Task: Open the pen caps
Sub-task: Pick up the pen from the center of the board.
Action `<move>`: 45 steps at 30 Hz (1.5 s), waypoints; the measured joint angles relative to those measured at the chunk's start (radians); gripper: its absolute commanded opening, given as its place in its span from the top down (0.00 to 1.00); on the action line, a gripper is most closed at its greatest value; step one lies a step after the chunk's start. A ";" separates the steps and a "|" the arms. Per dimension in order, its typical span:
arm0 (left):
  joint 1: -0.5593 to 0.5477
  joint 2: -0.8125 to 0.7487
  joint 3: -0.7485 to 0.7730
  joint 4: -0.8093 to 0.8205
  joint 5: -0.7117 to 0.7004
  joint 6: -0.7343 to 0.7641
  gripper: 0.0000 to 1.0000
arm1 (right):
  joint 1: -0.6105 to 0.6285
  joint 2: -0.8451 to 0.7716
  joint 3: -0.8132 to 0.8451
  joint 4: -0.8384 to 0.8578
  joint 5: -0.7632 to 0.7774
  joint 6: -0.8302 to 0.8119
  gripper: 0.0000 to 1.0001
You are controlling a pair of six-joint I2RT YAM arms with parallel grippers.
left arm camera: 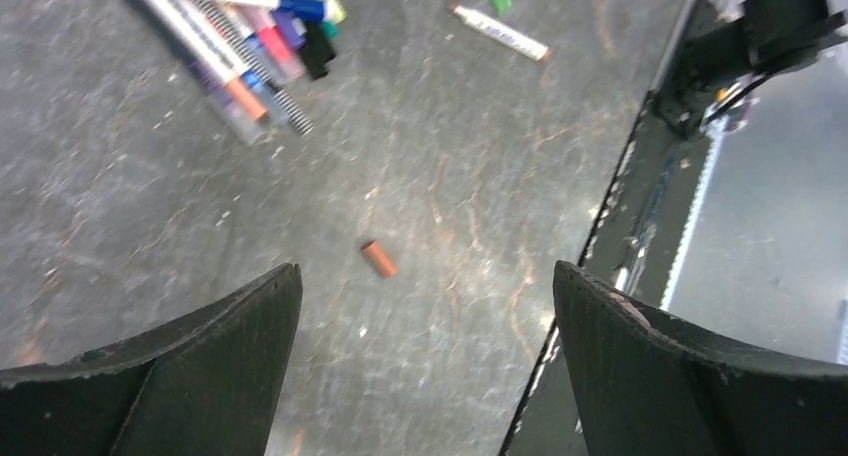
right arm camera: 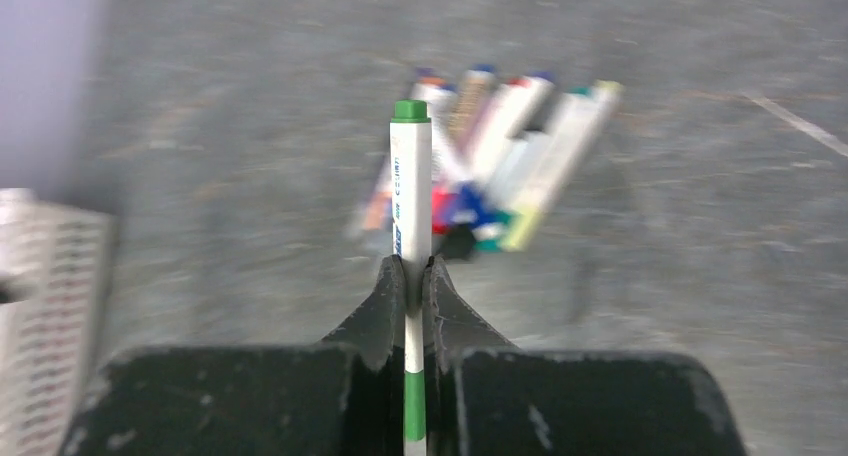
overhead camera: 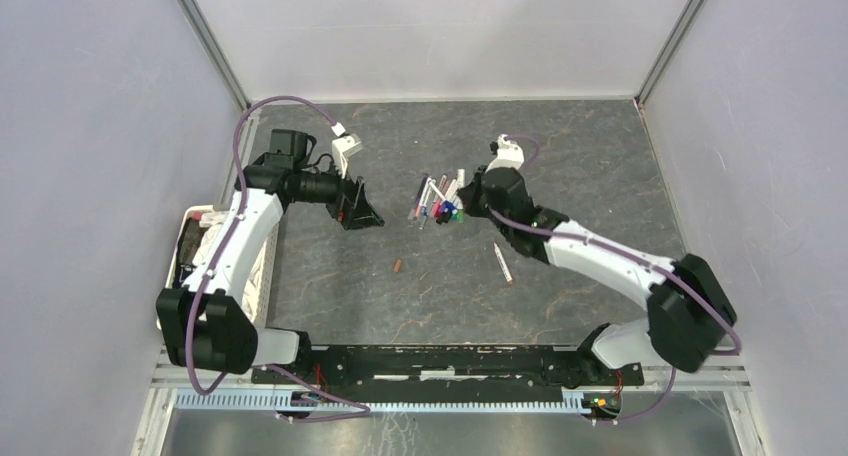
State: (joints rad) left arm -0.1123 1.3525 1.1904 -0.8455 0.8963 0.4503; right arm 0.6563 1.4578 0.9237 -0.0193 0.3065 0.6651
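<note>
My right gripper [right arm camera: 412, 264] is shut on a white pen [right arm camera: 411, 176] with a green tip, held above the table; a green section [right arm camera: 414, 404] shows behind the fingers. It hovers at the right side of the pile of pens [overhead camera: 436, 200], whose coloured caps [right arm camera: 470, 208] are blurred below it. A loose brown cap [overhead camera: 399, 266] lies on the table, also visible in the left wrist view [left arm camera: 378, 259]. One white pen [overhead camera: 503, 263] lies alone to the right. My left gripper [overhead camera: 362, 214] hangs open and empty [left arm camera: 425, 271] left of the pile.
A white basket [overhead camera: 190, 261] stands off the table's left edge by the left arm. The black mounting rail [overhead camera: 440, 361] runs along the near edge. Grey walls close in the back and both sides.
</note>
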 measured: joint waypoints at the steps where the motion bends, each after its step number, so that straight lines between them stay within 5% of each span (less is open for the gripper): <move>1: -0.008 -0.010 -0.013 0.017 0.018 -0.019 0.00 | 0.039 -0.036 -0.018 0.038 0.014 0.019 1.00; 8: -0.063 -0.072 -0.040 0.101 0.119 -0.136 0.00 | 0.245 -0.131 -0.064 0.290 0.117 0.161 1.00; 21: -0.194 -0.095 -0.099 0.217 0.162 -0.270 0.14 | 0.368 -0.057 0.055 0.399 0.152 0.251 1.00; 28: -0.195 -0.092 -0.097 0.225 0.161 -0.270 0.45 | 0.393 -0.055 0.055 0.404 0.171 0.254 1.00; 32: -0.195 -0.092 -0.092 0.225 0.158 -0.269 0.95 | 0.400 -0.055 0.055 0.404 0.189 0.253 1.00; 38: -0.181 -0.072 -0.089 0.236 0.114 -0.301 0.98 | 0.410 -0.061 0.055 0.405 0.225 0.226 1.00; 45: -0.192 -0.070 -0.075 0.189 0.039 -0.217 0.98 | 0.388 -0.061 0.094 0.319 0.195 0.199 0.57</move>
State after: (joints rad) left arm -0.3038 1.2827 1.1156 -0.6567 0.9352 0.2333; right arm 1.0443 1.3964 1.0176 0.3000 0.5018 0.8642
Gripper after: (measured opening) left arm 0.130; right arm 0.277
